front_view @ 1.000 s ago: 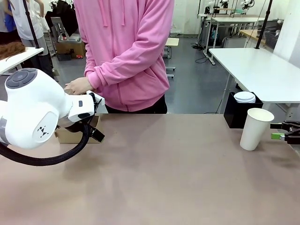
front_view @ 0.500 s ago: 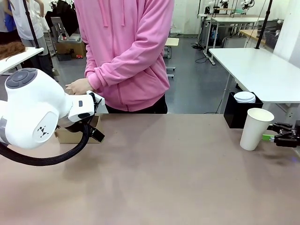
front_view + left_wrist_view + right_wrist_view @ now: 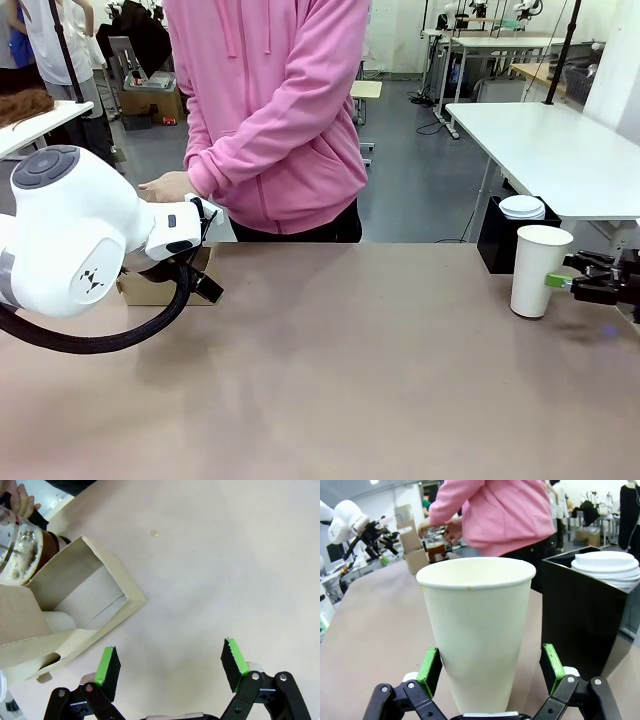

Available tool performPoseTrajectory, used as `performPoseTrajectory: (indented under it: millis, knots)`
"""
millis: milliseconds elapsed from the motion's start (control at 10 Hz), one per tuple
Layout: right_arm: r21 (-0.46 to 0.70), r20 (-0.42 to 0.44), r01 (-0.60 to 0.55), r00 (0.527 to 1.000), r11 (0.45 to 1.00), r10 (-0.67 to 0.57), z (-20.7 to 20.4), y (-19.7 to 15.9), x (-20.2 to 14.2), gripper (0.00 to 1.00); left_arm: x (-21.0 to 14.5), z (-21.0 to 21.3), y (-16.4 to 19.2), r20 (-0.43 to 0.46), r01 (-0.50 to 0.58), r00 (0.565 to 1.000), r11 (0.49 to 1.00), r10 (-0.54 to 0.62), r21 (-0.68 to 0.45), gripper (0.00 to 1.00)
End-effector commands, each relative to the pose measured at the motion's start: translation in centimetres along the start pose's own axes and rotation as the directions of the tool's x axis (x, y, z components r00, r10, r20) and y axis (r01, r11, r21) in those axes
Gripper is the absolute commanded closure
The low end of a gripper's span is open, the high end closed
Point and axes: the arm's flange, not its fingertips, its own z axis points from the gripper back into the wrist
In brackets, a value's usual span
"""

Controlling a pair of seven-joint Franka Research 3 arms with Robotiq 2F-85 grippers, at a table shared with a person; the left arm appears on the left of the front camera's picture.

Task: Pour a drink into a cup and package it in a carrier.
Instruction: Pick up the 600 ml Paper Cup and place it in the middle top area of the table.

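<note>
The tall white paper cup (image 3: 540,271) stands lidless at the table's right; its inside is hidden. My right gripper (image 3: 562,281) is open with its green pads on either side of the cup (image 3: 477,625), a small gap showing at one pad (image 3: 551,662). My left gripper (image 3: 170,666) hangs open over bare table beside the brown cardboard carrier (image 3: 82,605), which sits behind my left arm (image 3: 80,235). The person's hand (image 3: 20,497) holds the glass pitcher (image 3: 22,555) of dark brown drink just beyond the carrier (image 3: 150,291).
A black box (image 3: 503,238) with a stack of white lids (image 3: 522,207) stands right behind the cup, close to my right gripper. The person in a pink hoodie (image 3: 270,110) stands at the far edge. A small wet spot (image 3: 154,532) marks the table.
My right gripper has moved left until its fingers stand around the cup, and the cup has shifted slightly left. The left arm has not moved.
</note>
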Motion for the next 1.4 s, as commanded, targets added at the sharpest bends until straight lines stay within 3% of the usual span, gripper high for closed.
performPoseTrajectory:
  millis: [0, 1000, 1100, 1200, 1300]
  knots:
    - [0.029, 0.018, -0.04, 0.999, 0.999, 0.039, -1.2, 0.0, 0.2, 0.0, 0.0, 0.0, 0.0, 0.001, 0.0, 1.0, 1.0, 0.0, -0.001, 0.0]
    - [0.092, 0.022, -0.041, 0.999, 0.995, 0.04, -4.3, 0.3, -1.0, 0.0, 0.0, 0.0, 0.0, 0.001, 0.0, 1.0, 1.0, 0.0, -0.001, 0.0]
    - [0.09, 0.009, -0.043, 0.999, 0.995, 0.043, -4.3, 0.2, -1.0, 0.2, 0.0, 0.0, 0.0, 0.001, 0.0, 1.0, 1.0, 0.0, -0.001, 0.0]
    - [0.132, -0.011, -0.004, 1.0, 0.991, 0.005, -3.9, 0.1, -0.8, 0.13, 0.0, 0.0, 0.0, 0.001, 0.0, 1.0, 1.0, 0.0, -0.001, 0.0]
    - [0.094, 0.008, -0.002, 1.0, 0.996, 0.001, -4.0, 0.5, -0.9, 0.13, 0.0, 0.0, 0.0, 0.001, 0.0, 1.0, 1.0, 0.0, -0.001, 0.0]
